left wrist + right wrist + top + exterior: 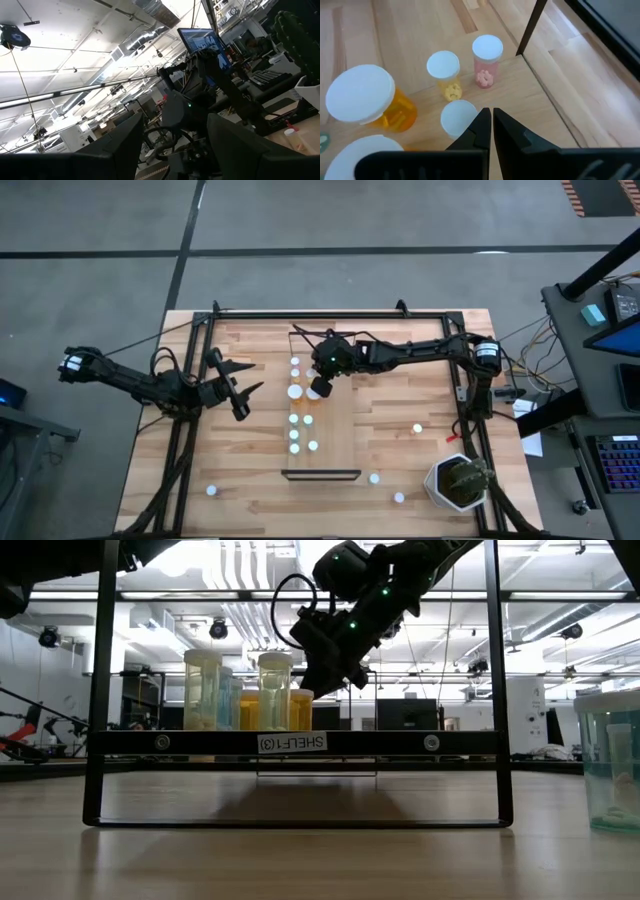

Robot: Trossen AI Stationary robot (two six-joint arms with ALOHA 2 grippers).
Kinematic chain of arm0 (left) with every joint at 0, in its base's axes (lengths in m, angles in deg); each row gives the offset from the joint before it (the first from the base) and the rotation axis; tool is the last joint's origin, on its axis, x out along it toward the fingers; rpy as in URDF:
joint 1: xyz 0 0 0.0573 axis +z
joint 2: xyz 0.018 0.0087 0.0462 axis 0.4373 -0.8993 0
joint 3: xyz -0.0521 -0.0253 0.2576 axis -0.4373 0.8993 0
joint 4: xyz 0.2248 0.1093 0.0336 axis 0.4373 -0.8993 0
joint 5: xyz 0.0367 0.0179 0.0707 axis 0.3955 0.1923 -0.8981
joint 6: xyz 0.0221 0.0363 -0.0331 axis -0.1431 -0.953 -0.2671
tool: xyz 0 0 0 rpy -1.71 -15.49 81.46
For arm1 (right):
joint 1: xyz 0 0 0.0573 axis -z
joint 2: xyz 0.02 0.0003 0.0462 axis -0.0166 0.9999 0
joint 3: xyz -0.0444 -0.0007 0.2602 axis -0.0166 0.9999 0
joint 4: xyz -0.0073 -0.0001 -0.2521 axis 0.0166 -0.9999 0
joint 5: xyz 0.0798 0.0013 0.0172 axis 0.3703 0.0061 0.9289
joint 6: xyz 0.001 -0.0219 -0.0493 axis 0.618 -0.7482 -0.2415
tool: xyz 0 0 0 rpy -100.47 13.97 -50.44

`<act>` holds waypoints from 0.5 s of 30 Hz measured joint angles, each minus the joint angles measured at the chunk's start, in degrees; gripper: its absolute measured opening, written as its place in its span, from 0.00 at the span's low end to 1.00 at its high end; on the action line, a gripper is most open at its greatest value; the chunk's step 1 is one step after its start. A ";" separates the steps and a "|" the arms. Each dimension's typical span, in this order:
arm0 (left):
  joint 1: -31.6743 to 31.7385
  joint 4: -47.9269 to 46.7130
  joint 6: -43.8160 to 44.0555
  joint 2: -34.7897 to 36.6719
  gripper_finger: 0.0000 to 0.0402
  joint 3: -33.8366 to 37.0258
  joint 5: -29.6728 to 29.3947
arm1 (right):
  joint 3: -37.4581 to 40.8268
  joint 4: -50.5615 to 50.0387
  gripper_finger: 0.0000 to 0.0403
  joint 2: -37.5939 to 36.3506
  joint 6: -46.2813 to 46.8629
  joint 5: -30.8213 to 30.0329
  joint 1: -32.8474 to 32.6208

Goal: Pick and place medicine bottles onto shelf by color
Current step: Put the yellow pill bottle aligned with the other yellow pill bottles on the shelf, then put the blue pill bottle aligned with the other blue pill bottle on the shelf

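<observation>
The shelf [340,430] is a light plank in the middle of the table, with a dark rail [320,475] at its near end. Several white-capped medicine bottles [295,420] stand along its left side. In the right wrist view I see a pink bottle [487,60], a small yellow one [443,70], a white-capped one [458,117] and a large orange one [362,97]. My right gripper [491,117] is shut and empty, hovering over these bottles [320,388], above them in the low view [322,675]. My left gripper [245,385] is open and empty, left of the shelf.
Loose bottles stand on the table to the right of the shelf [417,428], near the front [374,477] [398,497] and at the front left [211,491]. A potted plant [460,483] stands at the front right corner. A dark frame [330,315] runs around the table.
</observation>
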 joint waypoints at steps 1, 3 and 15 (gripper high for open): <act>0.01 0.03 0.02 -0.03 0.51 0.00 0.00 | 0.00 -0.08 0.02 -0.59 -0.25 -0.08 -0.14; 0.00 0.17 0.02 -0.09 0.51 0.00 0.00 | 0.00 0.04 0.02 -2.34 -1.29 -0.10 -0.72; -0.50 6.77 20.68 -5.61 0.51 -5.44 1.79 | 6.25 0.62 0.02 -20.03 -10.99 -9.22 -12.94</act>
